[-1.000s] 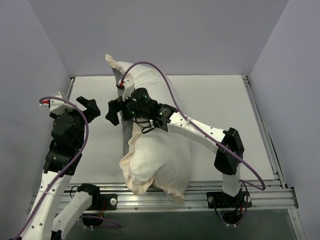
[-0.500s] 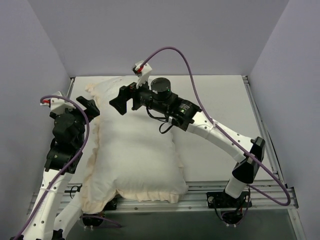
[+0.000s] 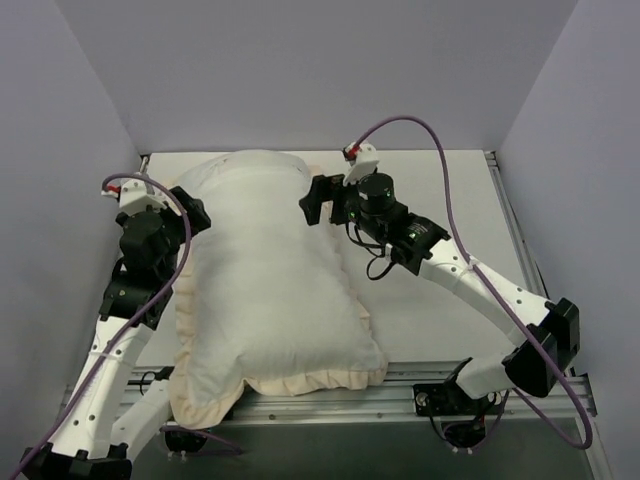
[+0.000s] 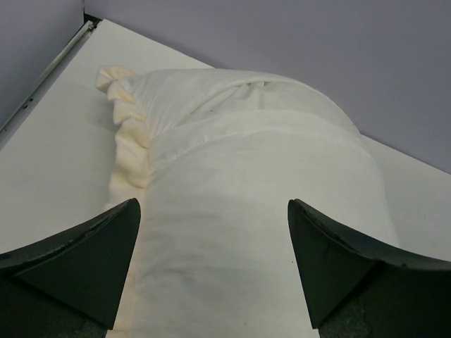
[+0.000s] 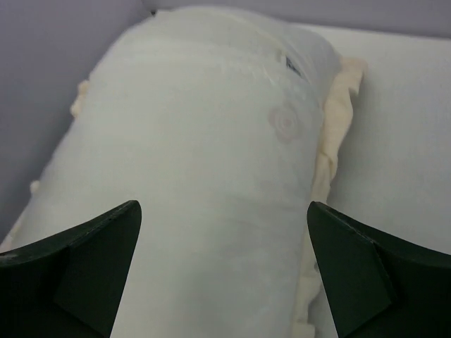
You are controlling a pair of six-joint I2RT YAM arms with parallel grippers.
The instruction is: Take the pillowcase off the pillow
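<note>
The pillowcase (image 3: 270,280) lies flat on the table with its pale cream-white face up and its cream frill (image 3: 330,378) around the edge. It is plump, so the pillow is inside it and hidden. My left gripper (image 3: 195,212) is open and empty at the cover's far-left edge. In the left wrist view the open gripper (image 4: 213,204) hangs over the cover (image 4: 246,162) beside the frill (image 4: 130,141). My right gripper (image 3: 312,203) is open and empty at the far-right edge. In the right wrist view that gripper (image 5: 223,205) hangs over the cover (image 5: 197,127), which bears a small dark mark (image 5: 290,62).
The white table (image 3: 450,200) shows to the right of the cover. Lilac walls (image 3: 330,70) close the back and both sides. A metal rail (image 3: 480,385) runs along the near edge, and the cover's near end overhangs it.
The cover was bunched and lifted in the right gripper; now it lies spread flat. The right gripper has let go and moved right. The left gripper has barely moved and is at the cover's far-left edge.
</note>
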